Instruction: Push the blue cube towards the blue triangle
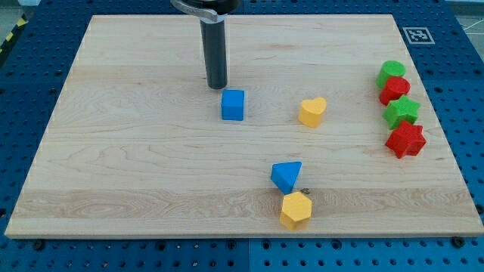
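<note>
The blue cube point(233, 104) sits on the wooden board a little above the view's middle. My tip point(217, 85) stands just above and slightly left of the cube, close to it with a small gap. The blue triangle point(286, 175) lies lower and to the right of the cube, near the view's bottom middle. A yellow hexagonal block point(296, 209) sits right below the triangle, nearly touching it.
A yellow heart-shaped block point(312, 111) lies right of the cube. At the view's right edge stand a green round block point(392, 72), a red round block point(395, 90), a green star point(401, 112) and a red star point(406, 140). The board point(113, 151) rests on a blue perforated table.
</note>
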`<state>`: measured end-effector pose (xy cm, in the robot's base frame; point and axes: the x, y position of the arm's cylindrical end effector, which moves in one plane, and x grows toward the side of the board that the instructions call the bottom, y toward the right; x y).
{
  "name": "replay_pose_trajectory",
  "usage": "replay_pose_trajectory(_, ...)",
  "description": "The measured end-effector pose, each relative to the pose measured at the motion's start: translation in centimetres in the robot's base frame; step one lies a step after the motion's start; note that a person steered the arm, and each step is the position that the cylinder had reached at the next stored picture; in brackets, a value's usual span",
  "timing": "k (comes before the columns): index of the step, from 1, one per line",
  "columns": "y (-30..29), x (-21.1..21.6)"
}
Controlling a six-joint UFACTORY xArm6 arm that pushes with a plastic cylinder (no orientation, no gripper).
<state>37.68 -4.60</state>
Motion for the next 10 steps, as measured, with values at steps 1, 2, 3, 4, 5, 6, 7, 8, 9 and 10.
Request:
replay_pose_trajectory(1, 0.0, 0.1)
replay_pose_trajectory(2, 0.9, 7.7)
replay_pose_trajectory(3, 0.9, 7.9)
replay_pose_trajectory(4, 0.9, 9.7)
replay_pose_trajectory(5, 0.7, 8.9)
replay_pose_trajectory(6, 0.5, 9.4)
replay_pose_trajectory(7, 2.2, 10.1)
replay_pose_trajectory(8, 3.9, 10.3)
replay_pose_trajectory(9, 4.4, 9.6)
replay_pose_trajectory(10, 4.4, 9.5)
